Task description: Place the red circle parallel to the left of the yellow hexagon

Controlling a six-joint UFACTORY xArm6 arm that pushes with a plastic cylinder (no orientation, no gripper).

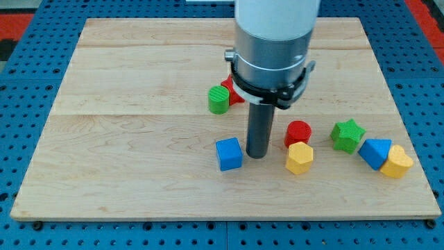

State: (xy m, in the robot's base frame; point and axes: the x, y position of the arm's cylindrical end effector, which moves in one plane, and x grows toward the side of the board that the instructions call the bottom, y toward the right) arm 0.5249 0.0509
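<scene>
Pale wooden tabletop (139, 160) carries all the blocks. No hand shows; the arm ends in a dark rod, and my tip (257, 156) rests between the blue cube (229, 153) just to its left and the yellow hexagon (300, 158) to its right. The red circle (299, 132) sits touching the hexagon's far side, a little right of the rod. Farther right lie a green star (347, 135), a blue block (375, 153) and a yellow block (397, 162). Far of the rod, a green cylinder (218, 100) sits beside a red block (232, 94), which the arm partly hides.
</scene>
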